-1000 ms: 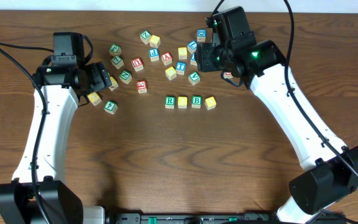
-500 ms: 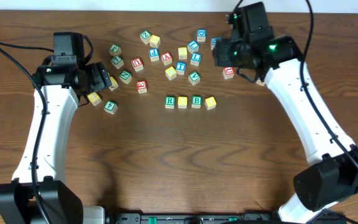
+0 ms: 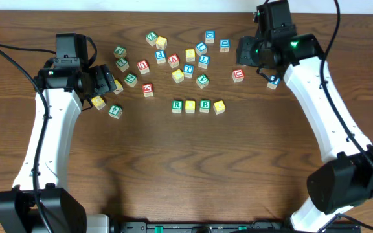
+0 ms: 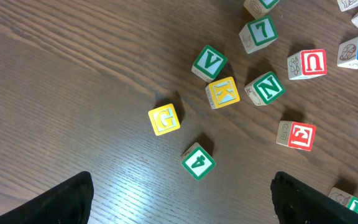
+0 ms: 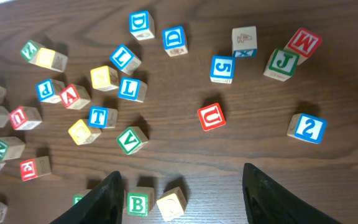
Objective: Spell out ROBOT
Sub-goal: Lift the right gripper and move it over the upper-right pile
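So the row [image 3: 198, 105] sits around the middle of the table, and its long axis runs left to right, parallel to the near edge. From the left end we've got the R block [image 3: 177, 105], a yellow block [image 3: 190, 106], the B block [image 3: 204, 105] and a second yellow block [image 3: 219, 107], nearly touching each other. R and B read upright from the near edge; we can't make out the faces on the yellow ones.

The blue T block [image 3: 188, 70] is in the loose pile [image 3: 167, 58] toward the far edge.

The right gripper [image 5: 182, 174] has its fingers partly open with nothing between them. Compared with a second ago, it has backed off the pile toward the far right corner, so the red U block [image 3: 238, 75] is out in plain view.

The left gripper [image 4: 180, 180] hasn't budged. It hangs over the left end of the pile, jaws apart and empty.
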You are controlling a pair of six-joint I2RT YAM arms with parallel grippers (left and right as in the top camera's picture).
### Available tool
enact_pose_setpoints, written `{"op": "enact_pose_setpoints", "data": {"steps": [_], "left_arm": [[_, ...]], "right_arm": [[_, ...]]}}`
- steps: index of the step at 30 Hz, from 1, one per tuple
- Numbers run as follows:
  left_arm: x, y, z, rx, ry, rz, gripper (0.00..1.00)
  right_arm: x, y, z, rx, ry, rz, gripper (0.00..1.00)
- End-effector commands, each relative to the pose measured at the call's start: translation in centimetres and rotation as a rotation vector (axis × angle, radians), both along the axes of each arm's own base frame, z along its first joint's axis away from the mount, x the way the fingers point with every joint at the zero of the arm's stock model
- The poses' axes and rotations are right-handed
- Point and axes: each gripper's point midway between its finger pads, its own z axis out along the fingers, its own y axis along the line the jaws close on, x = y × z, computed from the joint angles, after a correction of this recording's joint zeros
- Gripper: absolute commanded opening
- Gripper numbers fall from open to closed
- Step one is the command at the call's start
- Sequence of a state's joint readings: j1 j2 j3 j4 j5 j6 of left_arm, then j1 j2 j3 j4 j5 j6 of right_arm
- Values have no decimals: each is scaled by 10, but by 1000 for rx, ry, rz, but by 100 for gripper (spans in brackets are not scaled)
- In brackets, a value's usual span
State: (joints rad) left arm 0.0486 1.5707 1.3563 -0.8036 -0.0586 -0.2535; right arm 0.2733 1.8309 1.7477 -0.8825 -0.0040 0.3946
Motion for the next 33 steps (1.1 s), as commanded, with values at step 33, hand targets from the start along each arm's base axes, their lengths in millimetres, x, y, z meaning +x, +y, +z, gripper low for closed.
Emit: {"op": "enact_pose_setpoints", "data": {"steps": [33], "left_arm": [[12,-12,3,-54,-55,-46,90]], "right_arm": [[23,17,-34,33,19,22,58]]}}
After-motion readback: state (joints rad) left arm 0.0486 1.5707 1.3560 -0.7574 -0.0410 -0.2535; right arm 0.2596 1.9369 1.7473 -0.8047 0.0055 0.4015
